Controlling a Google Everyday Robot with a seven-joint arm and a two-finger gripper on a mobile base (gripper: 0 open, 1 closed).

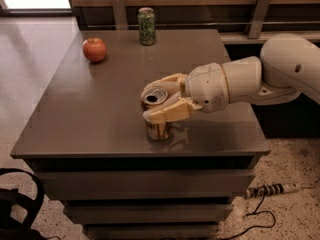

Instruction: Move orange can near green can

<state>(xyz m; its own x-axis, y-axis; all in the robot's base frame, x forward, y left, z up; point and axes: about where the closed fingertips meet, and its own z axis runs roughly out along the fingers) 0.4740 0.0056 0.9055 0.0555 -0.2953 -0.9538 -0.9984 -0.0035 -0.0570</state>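
The orange can (159, 130) is upright, silver top up, near the bench's (100, 109) front; the hand (153, 104), level from the right, clasps it.

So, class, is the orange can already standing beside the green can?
No, the gripper holds the orange can near the table's front edge, while the green can stands at the far edge.

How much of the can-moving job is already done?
Done: the gripper holds the orange can near the front edge of the table. In hand: the carry, hardly begun. Left: nearly the whole way to the green can at the back edge, then the release.
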